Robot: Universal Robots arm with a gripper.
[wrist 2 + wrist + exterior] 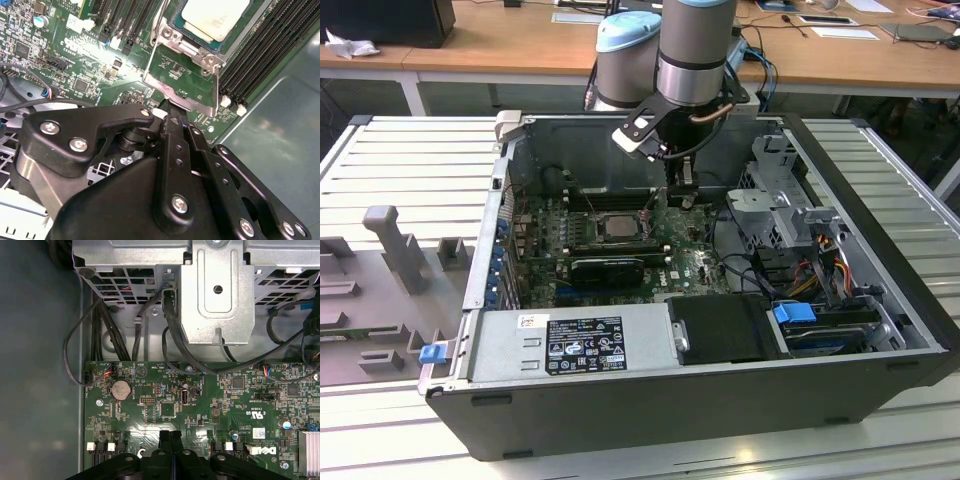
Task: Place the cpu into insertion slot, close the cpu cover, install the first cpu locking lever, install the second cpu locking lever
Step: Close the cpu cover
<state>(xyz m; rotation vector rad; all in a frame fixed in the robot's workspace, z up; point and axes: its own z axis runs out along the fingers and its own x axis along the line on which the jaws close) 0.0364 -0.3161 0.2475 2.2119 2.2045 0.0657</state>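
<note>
Cpu cover (192, 102) stands raised beside the seated cpu (215, 17); we judge our closed claw (170, 114) should press its edge down evenly.

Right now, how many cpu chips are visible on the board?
1. The cpu sits in the insertion slot, beside the open cpu cover. Part of the board is hidden, so another could exist.

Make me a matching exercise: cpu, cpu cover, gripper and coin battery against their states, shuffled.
1 cpu
2 cpu cover
3 gripper
4 coin battery

a round, silvery, on the motherboard
b swung open, off the chip
c seated in the insertion slot
d shut, tip at the cover's edge

Pairs: 1-c, 2-b, 3-d, 4-a.
</note>
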